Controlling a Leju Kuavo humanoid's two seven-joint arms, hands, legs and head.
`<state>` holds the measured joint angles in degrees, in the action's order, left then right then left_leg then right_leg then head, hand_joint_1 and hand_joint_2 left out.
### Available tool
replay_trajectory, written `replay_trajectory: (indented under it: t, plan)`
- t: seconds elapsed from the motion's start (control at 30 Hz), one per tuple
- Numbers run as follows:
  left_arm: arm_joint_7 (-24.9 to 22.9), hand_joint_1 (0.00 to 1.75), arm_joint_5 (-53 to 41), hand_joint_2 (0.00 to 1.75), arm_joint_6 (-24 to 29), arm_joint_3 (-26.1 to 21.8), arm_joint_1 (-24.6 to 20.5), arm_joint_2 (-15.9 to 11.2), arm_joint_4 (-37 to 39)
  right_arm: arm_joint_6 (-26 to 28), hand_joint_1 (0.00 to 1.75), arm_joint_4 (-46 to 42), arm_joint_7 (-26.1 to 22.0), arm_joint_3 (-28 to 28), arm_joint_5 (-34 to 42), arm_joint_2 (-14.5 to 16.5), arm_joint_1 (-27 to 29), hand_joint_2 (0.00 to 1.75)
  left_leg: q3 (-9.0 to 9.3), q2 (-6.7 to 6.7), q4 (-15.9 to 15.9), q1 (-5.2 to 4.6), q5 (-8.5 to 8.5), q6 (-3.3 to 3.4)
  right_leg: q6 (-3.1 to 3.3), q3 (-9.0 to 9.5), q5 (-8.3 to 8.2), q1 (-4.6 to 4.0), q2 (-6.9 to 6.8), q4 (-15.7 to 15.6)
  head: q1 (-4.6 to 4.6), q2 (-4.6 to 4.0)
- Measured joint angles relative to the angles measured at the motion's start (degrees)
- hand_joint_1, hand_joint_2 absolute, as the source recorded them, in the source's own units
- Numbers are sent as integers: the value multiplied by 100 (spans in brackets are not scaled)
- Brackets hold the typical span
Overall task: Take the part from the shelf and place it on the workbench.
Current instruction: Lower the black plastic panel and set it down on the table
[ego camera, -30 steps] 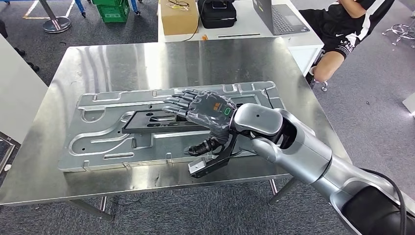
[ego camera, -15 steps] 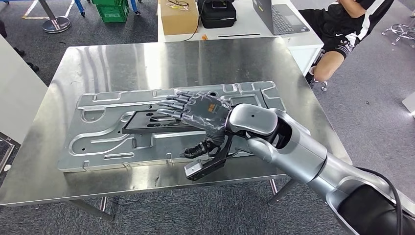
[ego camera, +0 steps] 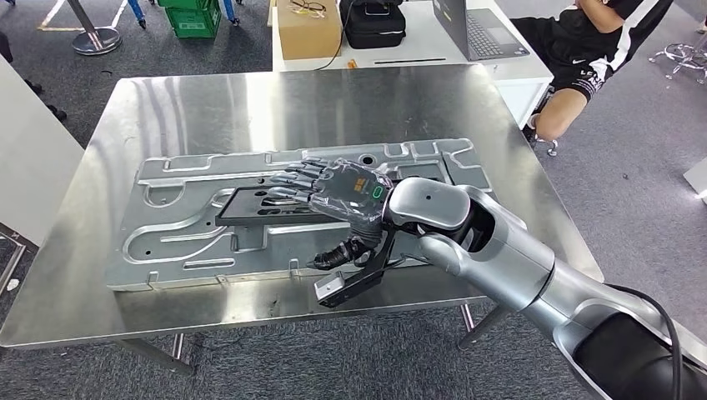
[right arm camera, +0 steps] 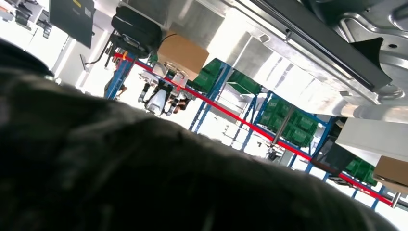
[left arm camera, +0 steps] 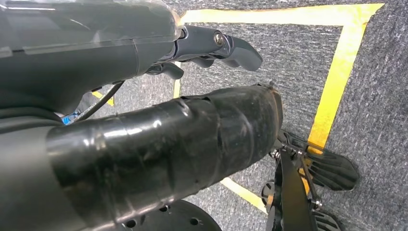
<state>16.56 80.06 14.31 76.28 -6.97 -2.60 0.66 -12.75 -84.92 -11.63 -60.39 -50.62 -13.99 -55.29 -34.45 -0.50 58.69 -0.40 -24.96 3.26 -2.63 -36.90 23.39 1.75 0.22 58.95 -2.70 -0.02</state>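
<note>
The right hand [ego camera: 338,193] hovers above the part [ego camera: 250,206], lying flat on the workbench [ego camera: 208,104].

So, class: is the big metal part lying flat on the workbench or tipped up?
Flat. The metal part lies broad-face down on the workbench, right hand spread above it.

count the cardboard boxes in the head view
1: a cardboard box on the white table behind the steel workbench, left of the black bag. Others may lie outside the frame.
</note>
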Motion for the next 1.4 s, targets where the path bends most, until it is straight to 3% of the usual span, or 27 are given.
replay_trajectory:
  t: [0.07,0.13,0.17,0.2,0.23,0.27,0.33,0.4,0.47,0.53,0.63,0.67,0.7,0.73,0.77,0.83,0.9,1.0,1.03,1.07,1.1,1.17,1.2,1.27,1.33,1.37,1.4]
  plan:
    - [1,0,0,0,-1,0,-2,0,0,2,0,13,-7,0,4,0,-8,0,-8,14,-30,11,43,42,9,-139,337,-5,-6,389,-1,0]
    - [2,0,0,0,-3,0,1,0,0,4,0,29,-19,-3,11,0,-6,0,-48,19,-28,-11,68,69,27,-414,800,-27,-11,1172,0,0]
    - [5,0,0,0,-10,0,2,0,0,4,0,40,-26,-5,15,0,1,0,-72,19,-20,-26,79,75,43,-518,942,-42,-11,1506,-1,0]
    - [9,0,0,0,-22,0,4,0,-1,5,0,50,-31,-7,20,0,7,0,-96,16,-13,-44,92,79,68,-537,980,-61,-11,1663,-1,0]
    - [15,0,0,0,-39,0,6,0,-1,8,0,58,-34,-8,24,0,9,0,-116,10,-6,-66,105,80,110,-437,909,-86,-11,1578,-1,0]
    - [21,0,0,0,-55,0,8,0,-1,12,0,62,-37,-9,28,0,6,0,-129,2,-2,-91,118,81,172,-226,765,-114,-10,1274,-1,0]
    - [34,0,0,0,-76,1,10,26,-6,23,0,64,-37,-9,36,0,-14,0,-145,-8,-4,-121,151,68,360,272,537,-192,-20,455,6,0]
    - [43,0,0,0,-79,2,10,52,-12,36,0,62,-39,-9,45,-1,-52,0,-159,1,-14,-99,196,16,464,491,432,-258,-51,38,9,0]
    - [52,0,0,0,-79,2,11,48,-12,46,0,60,-42,-9,55,-2,-82,0,-170,8,-41,-85,249,-56,472,490,335,-271,-69,-56,6,0]
    - [60,0,0,0,-79,2,17,36,-9,48,0,59,-43,-9,66,-2,-95,0,-226,7,44,-86,120,-138,499,483,218,-224,-92,-196,8,0]
    - [61,0,0,0,-74,2,19,36,-7,47,0,58,-45,-9,77,-2,-98,0,-480,11,838,5,-560,-293,504,345,42,-154,-116,-267,9,0]
    - [61,0,0,0,-74,2,17,37,-7,47,0,59,-45,-11,82,-3,-95,0,-561,12,1169,54,-729,-349,478,266,-1,-134,-118,-248,9,0]
    - [61,0,0,0,-73,2,17,34,-7,47,0,59,-45,-14,88,-3,-91,0,-587,14,1391,103,-791,-405,445,181,-40,-107,-120,-218,10,0]
    - [62,0,0,0,-73,2,20,32,-7,47,0,60,-45,-17,96,-4,-89,0,-532,16,1457,155,-743,-469,405,85,-79,-69,-122,-176,9,0]
    - [62,0,0,0,-74,2,23,31,-7,47,0,60,-45,-20,102,-6,-89,0,-375,20,1303,204,-594,-534,365,-9,-109,-26,-123,-120,9,0]
    - [62,0,0,0,-80,2,18,32,-8,47,0,57,-45,-22,114,-10,-88,0,86,18,640,275,-430,-680,263,-216,-158,53,-126,34,14,0]
    - [65,0,0,0,-86,2,5,31,-10,48,0,52,-45,-23,124,-23,-91,0,300,-4,240,267,-477,-642,156,-351,-209,62,-122,154,12,0]
    - [70,0,0,0,-86,0,3,26,-11,50,0,52,-48,-26,137,-66,-99,0,200,-7,259,232,-434,-380,44,-400,-328,56,-102,158,6,0]
    - [70,0,0,0,-86,0,0,26,-11,50,0,54,-47,-27,137,-85,-96,0,151,1,263,224,-377,-306,25,-431,-269,69,-97,193,5,0]
    - [70,0,0,0,-86,0,-2,26,-11,49,0,54,-47,-28,138,-101,-92,0,87,11,256,216,-312,-239,17,-488,-91,74,-94,326,5,0]
    - [72,0,0,0,-86,0,-4,26,-11,50,0,54,-47,-28,138,-115,-92,0,18,20,251,205,-242,-184,20,-572,188,67,-90,584,4,0]
    - [74,0,0,0,-86,0,-2,26,-11,50,0,52,-50,-29,139,-124,-90,0,-153,21,248,158,-103,-123,51,-746,777,22,-85,1336,6,0]
    - [75,0,0,0,-86,0,0,26,-11,50,0,52,-50,-30,139,-130,-87,0,-240,21,249,125,-36,-106,79,-777,923,-11,-82,1660,6,0]
    - [75,0,0,0,-86,0,2,26,-11,50,0,52,-50,-32,139,-143,-80,0,-411,13,250,37,98,-72,204,-586,859,-102,-73,1808,7,0]
    - [75,0,0,0,-87,0,0,35,-13,52,0,49,-50,-32,139,-149,-87,0,-543,1,245,-39,227,-43,466,-9,686,-251,-43,1207,9,0]
    - [77,0,0,0,-88,0,-2,48,-16,54,0,40,-50,-31,139,-149,-96,0,-584,-4,236,-68,289,-41,589,313,711,-324,-41,774,11,0]
    - [79,0,0,0,-88,0,-3,62,-19,56,0,32,-50,-30,139,-149,-106,0,-599,-4,211,-79,355,-49,670,548,744,-385,-49,432,12,0]
